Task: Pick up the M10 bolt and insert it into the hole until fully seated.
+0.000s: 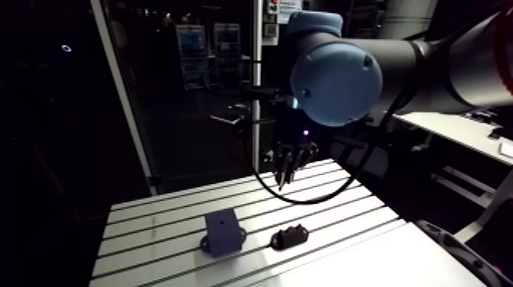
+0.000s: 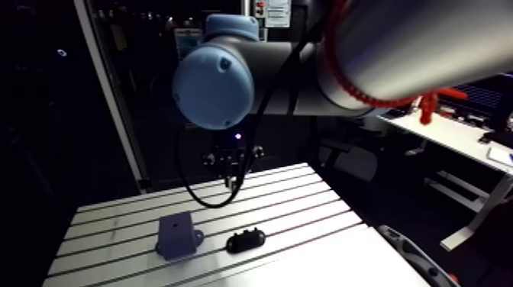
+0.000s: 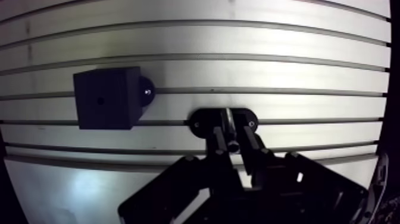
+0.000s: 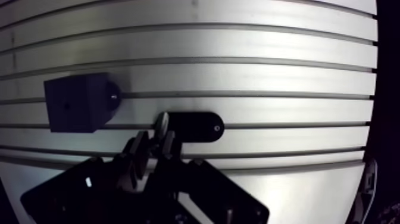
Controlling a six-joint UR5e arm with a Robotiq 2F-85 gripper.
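Observation:
In the arm view my gripper (image 1: 286, 169) hangs well above the far part of the slotted table (image 1: 343, 206). In the wrist view its two fingers (image 3: 218, 143) stand close together, shut on a thin grey bolt (image 3: 228, 124) that sticks out past the tips. Far below the fingers lies a black oval holder (image 3: 205, 122). A dark square block (image 3: 106, 98) with a small hole (image 3: 99, 100) in its top face sits beside the holder, apart from it. Block (image 1: 223, 231) and holder (image 1: 289, 237) lie side by side near the table's front.
The block has a rounded foot with a bright screw head (image 3: 146, 92) on the side towards the holder. Slots run across the table except its plain front strip. A black rounded part (image 1: 458, 252) shows at the table's front right corner.

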